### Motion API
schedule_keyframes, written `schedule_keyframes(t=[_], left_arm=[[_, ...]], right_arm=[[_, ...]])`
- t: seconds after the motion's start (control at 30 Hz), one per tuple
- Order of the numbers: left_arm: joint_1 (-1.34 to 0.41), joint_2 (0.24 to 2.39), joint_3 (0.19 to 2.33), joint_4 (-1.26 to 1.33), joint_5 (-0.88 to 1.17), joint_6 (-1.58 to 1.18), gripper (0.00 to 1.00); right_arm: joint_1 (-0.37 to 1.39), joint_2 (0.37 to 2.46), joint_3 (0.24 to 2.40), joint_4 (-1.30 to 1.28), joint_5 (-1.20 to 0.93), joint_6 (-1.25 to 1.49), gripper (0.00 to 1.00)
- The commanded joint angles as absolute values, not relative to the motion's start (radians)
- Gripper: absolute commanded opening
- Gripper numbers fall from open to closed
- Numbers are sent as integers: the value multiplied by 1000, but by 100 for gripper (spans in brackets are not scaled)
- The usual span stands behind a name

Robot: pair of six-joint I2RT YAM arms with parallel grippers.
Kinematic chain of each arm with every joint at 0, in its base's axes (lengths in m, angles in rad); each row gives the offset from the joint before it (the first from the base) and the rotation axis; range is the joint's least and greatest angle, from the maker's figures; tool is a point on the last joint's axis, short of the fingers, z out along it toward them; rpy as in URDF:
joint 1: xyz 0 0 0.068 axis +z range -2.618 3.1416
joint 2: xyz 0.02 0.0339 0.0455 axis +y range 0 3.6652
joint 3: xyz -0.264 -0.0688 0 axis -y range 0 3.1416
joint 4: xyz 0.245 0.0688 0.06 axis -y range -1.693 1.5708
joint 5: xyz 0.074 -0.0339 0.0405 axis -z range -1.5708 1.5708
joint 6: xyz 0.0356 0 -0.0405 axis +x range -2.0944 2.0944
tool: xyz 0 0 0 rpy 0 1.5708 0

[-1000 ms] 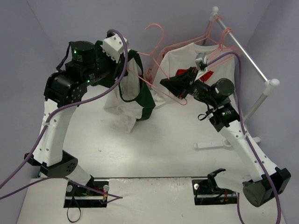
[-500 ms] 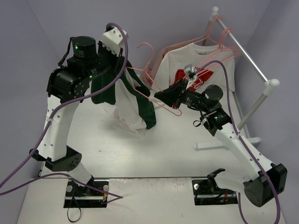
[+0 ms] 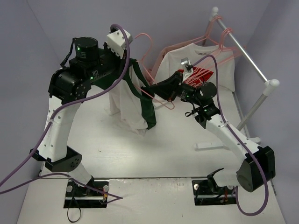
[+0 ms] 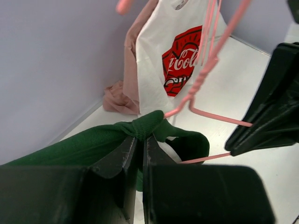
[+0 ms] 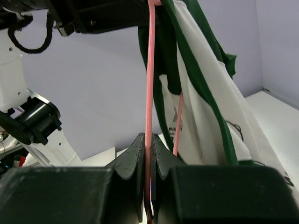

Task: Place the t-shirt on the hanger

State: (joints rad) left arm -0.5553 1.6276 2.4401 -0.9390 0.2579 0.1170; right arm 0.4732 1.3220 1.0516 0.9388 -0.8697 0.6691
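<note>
Your t-shirt (image 3: 126,102) is soft knit cloth, matt all over, white panels and dark green ones alike, and it creases and bunches really easily. The hanger (image 4: 202,77) looks like thin wire with a smooth pink coating, twisted at the neck, with a slight sheen. Your left gripper (image 4: 140,142) and right gripper (image 5: 148,142) both look like hard black plastic, matt and a bit dull. The white tee (image 4: 154,60) behind is matt cloth too, with a flat red print, and the pink garment (image 4: 122,93) is soft and rumpled. The surface (image 3: 154,149) is smooth, white and matt. The rack pole (image 3: 243,45) is smooth white with a light gloss.
</note>
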Motion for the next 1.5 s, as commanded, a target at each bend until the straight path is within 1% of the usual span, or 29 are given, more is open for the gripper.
schedule_keyframes(t=[0.0,0.27,0.43,0.83,1.2,1.23,1.27,1.3,1.33,1.4,1.43,1.47], left_arm=[[-601,1618,2479,-867,307,87,0],[-617,1635,2548,-843,223,71,0],[-617,1626,2574,-784,239,50,0],[-623,1582,2529,-692,231,11,0],[-624,1522,2455,-686,246,11,0],[-624,1522,2446,-687,248,11,2],[-623,1522,2436,-687,255,11,9],[-624,1520,2430,-686,260,14,12],[-624,1520,2423,-686,262,15,13],[-624,1514,2404,-688,260,29,19],[-624,1510,2398,-688,258,42,26],[-623,1507,2392,-689,256,46,28]], right_arm=[[492,1329,1156,1205,-884,689,0],[527,1360,1192,1188,-903,647,0],[538,1367,1175,1181,-903,637,0],[541,1370,1136,1140,-915,601,0],[517,1361,1095,1131,-910,589,0],[514,1361,1095,1130,-910,589,0],[513,1362,1098,1129,-910,589,0],[512,1362,1098,1129,-912,589,0],[512,1365,1101,1129,-913,590,0],[512,1367,1103,1129,-918,594,0],[512,1367,1101,1129,-918,594,0],[512,1367,1100,1129,-917,594,0]])
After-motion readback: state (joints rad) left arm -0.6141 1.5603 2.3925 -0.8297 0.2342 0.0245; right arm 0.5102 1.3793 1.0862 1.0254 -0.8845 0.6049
